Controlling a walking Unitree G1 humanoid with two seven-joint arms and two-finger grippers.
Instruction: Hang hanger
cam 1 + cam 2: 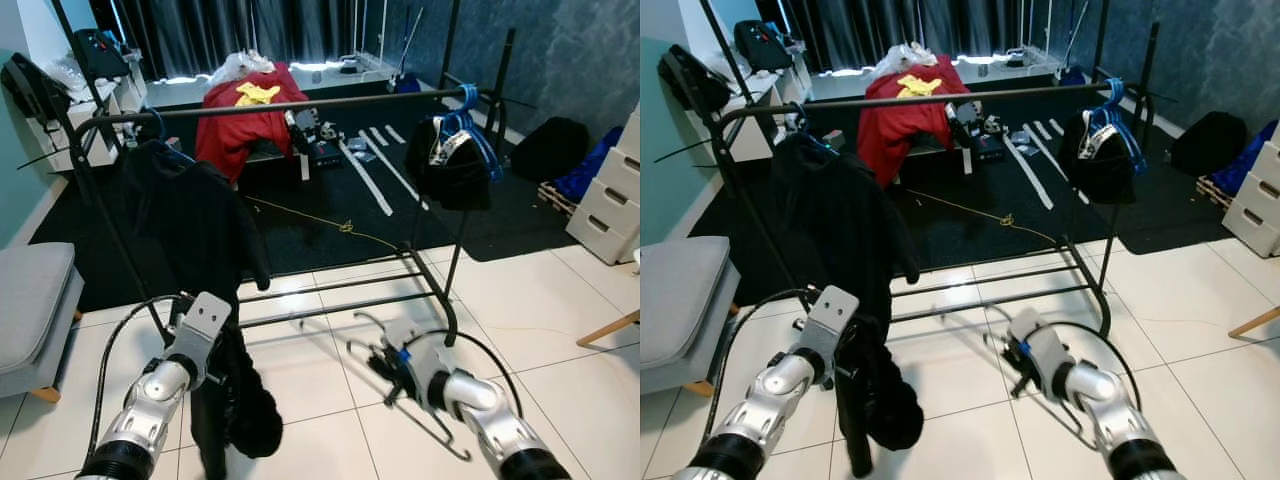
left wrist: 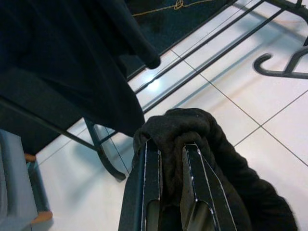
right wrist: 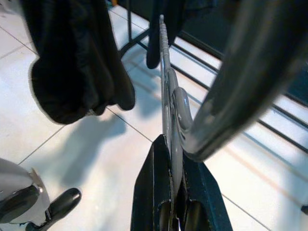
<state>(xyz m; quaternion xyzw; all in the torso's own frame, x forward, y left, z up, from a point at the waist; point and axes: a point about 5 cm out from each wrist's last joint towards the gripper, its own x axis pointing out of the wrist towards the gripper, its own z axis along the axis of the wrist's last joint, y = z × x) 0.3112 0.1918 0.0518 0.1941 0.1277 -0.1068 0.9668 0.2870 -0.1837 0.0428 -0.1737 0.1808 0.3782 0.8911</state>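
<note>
My right gripper (image 1: 388,366) is shut on a grey plastic hanger (image 1: 425,425), held low over the white tiles; its hook (image 1: 372,322) points toward the rack. In the right wrist view the hanger (image 3: 168,110) runs edge-on between the closed fingers. My left gripper (image 1: 846,323) is shut on a bunched black garment (image 1: 250,410) that droops near the floor; the cloth (image 2: 192,125) bulges over both fingers. In front stands a black clothes rack with a top bar (image 1: 300,105). A black garment (image 1: 190,220) hangs at its left end, another on blue hangers (image 1: 452,160) at its right.
A grey seat (image 1: 30,300) stands at the left. Behind the rack lie a dark carpet with white slats (image 1: 365,180), a red garment (image 1: 250,115) and a black bag (image 1: 550,148). White drawers (image 1: 610,190) and a wooden leg (image 1: 610,328) are at the right.
</note>
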